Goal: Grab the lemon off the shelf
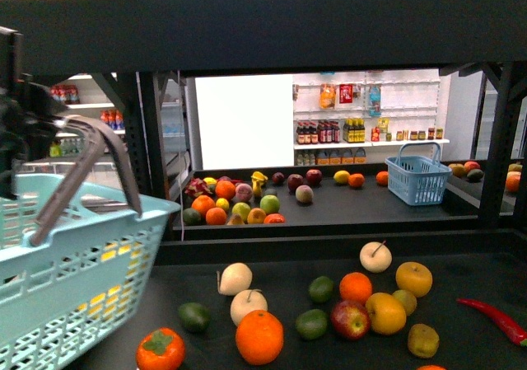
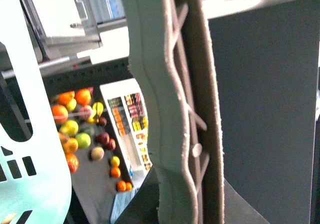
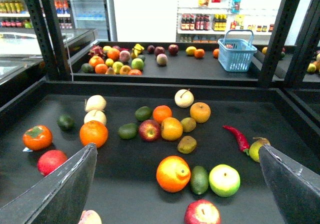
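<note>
Lemon [image 3: 171, 128] lies on the dark deck of the shelf [image 3: 280, 114], touching a red apple [image 3: 149, 129] amid scattered fruit. The right claw [image 3: 177, 149] hangs released above the deck, fingers spread wide. The left claw [image 1: 29, 127] is clenched on the handle [image 1: 82, 168] of a pale blue basket [image 1: 74, 279].

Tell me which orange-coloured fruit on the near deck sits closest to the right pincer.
The orange with a nub, between the right pincer's open fingers, beside a dark green avocado. The other oranges lie farther back.
</note>
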